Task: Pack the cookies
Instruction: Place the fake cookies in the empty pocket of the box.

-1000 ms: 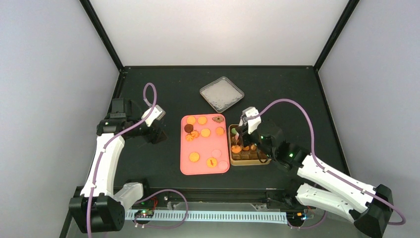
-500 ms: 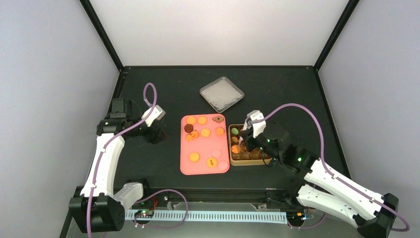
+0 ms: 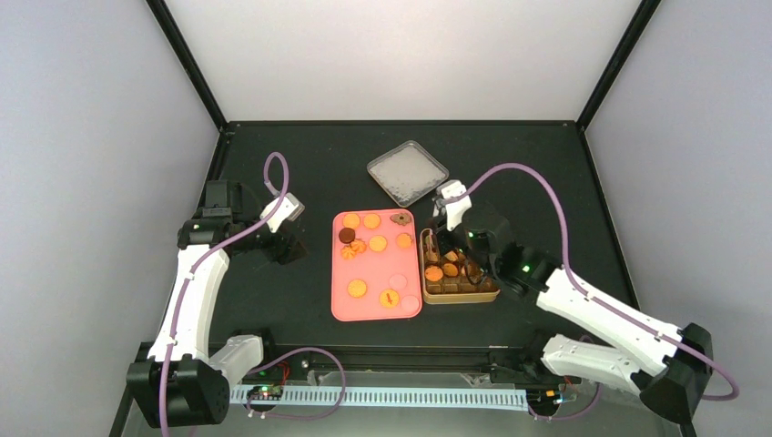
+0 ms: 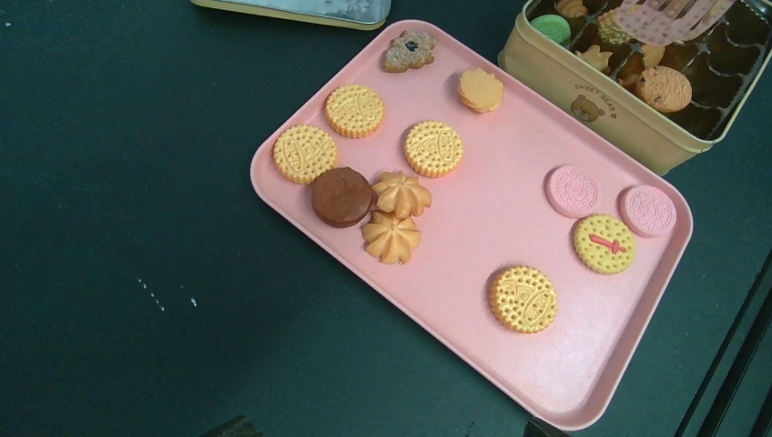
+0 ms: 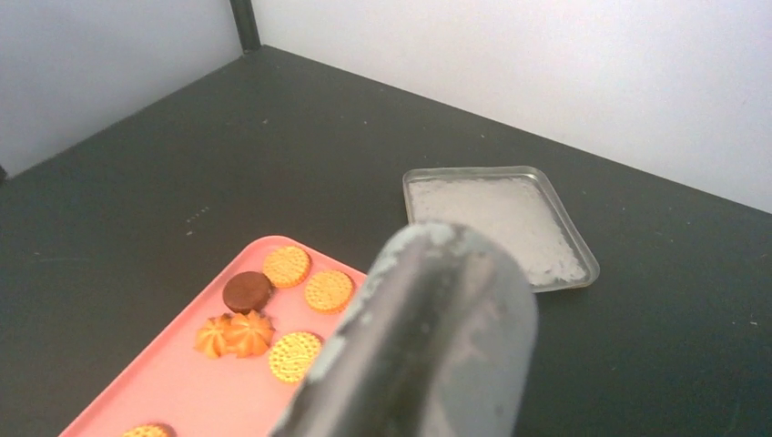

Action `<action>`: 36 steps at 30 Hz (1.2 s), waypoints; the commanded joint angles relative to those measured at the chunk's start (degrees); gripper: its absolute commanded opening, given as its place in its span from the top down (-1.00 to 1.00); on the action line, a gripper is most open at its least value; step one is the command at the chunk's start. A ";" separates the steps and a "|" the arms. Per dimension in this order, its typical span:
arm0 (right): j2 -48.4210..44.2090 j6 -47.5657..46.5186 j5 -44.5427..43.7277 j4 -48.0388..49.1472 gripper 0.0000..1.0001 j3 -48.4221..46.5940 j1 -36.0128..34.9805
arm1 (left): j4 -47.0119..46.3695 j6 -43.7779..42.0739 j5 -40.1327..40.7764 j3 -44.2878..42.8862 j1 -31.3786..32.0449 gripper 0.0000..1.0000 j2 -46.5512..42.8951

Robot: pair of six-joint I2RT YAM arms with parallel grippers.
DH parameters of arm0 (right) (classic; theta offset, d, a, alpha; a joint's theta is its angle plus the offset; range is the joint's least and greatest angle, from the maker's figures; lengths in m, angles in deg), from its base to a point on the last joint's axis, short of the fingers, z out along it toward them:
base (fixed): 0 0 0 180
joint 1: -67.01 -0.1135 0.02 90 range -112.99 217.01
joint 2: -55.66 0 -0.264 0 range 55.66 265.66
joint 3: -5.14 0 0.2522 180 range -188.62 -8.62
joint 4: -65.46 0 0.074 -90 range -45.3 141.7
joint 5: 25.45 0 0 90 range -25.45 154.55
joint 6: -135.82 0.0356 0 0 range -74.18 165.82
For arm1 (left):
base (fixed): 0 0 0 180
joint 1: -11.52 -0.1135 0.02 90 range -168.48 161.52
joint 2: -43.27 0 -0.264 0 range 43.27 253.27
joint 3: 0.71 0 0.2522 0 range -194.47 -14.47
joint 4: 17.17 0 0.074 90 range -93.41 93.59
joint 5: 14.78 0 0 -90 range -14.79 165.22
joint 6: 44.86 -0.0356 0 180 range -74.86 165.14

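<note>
Several cookies (image 3: pixel 371 243) lie on the pink tray (image 3: pixel 339 306): golden rounds (image 4: pixel 432 147), two orange swirls (image 4: pixel 391 237), a dark brown one (image 4: pixel 341 196) and pale pink ones (image 4: pixel 572 189). More cookies (image 3: pixel 435 272) sit in the tan tin (image 3: pixel 460 297), among them a green one (image 4: pixel 550 27). My right gripper (image 3: pixel 455 238) is over the far end of the tin, shut on metal tongs (image 5: pixel 437 337) that fill its wrist view. My left gripper (image 3: pixel 289 238) is open and empty over the mat left of the tray; only its fingertips (image 4: pixel 228 426) show.
The tin's silver lid (image 3: pixel 408 171) lies upside down at the back, beyond the tray. The black frame posts and grey walls close in the mat on three sides. A cable rail runs along the near edge between the arm bases.
My right arm has drawn the tongs from the middle of the tin toward its far end. The left arm has not moved.
</note>
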 commanded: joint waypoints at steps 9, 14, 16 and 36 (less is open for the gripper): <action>4.00 -2.51 -4.88 13.11 0.54 4.33 0.43 | 0.41 -1.24 -1.23 -0.35 -0.56 -0.55 0.24; 3.35 -2.07 -4.09 14.44 0.55 7.66 0.42 | 0.33 -1.38 -1.33 -0.04 -0.53 -0.55 0.21; 2.83 -1.71 -3.33 14.28 0.55 8.32 0.43 | 0.33 -1.29 -1.40 -0.04 -0.53 -0.55 0.17; -8.91 2.34 1.64 5.62 0.59 11.24 0.39 | 0.24 -1.14 -2.06 -0.95 -0.61 -0.54 0.53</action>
